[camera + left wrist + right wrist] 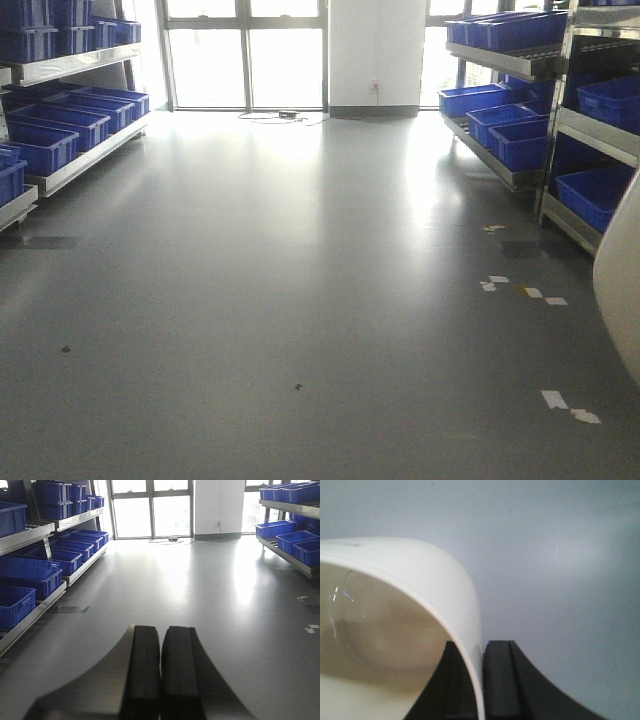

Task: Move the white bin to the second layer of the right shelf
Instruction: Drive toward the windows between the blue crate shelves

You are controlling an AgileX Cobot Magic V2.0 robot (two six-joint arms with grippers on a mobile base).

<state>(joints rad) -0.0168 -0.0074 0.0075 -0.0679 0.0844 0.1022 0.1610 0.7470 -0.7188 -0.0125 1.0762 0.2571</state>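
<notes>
The white bin point(420, 575) is held by the right claw point(482, 652): in the right wrist view its two black pads point(500, 680) are clamped on the bin's wall, one inside the mouth and one outside, with the glossy rim curving up and away to the left. The bin's smooth cream inside fills the lower left of that view, and plain grey floor lies beyond it.

In the front view only a curved slice of the white bin point(622, 290) shows, at the far right edge, just in front of the lower corner of the right shelf point(595, 135). It sits on none of the shelf's levels. The steel-framed levels slope and carry blue crates point(590, 195); the rollers are too small to make out from here, and how near the bin is to the frame I cannot tell.

The left claw point(160, 675) is closed on nothing – its black pads point(145, 670) lie together with only a thin seam between them, pointing down the aisle.

The grey floor point(300, 280) runs between the right shelf and a left rack point(80, 160) – also loaded with blue crates – toward tall windows point(245, 55) at the far end. Small white tape marks point(555, 400) lie scattered on the floor near the right side, and a cable point(285, 116) lies by the windows
</notes>
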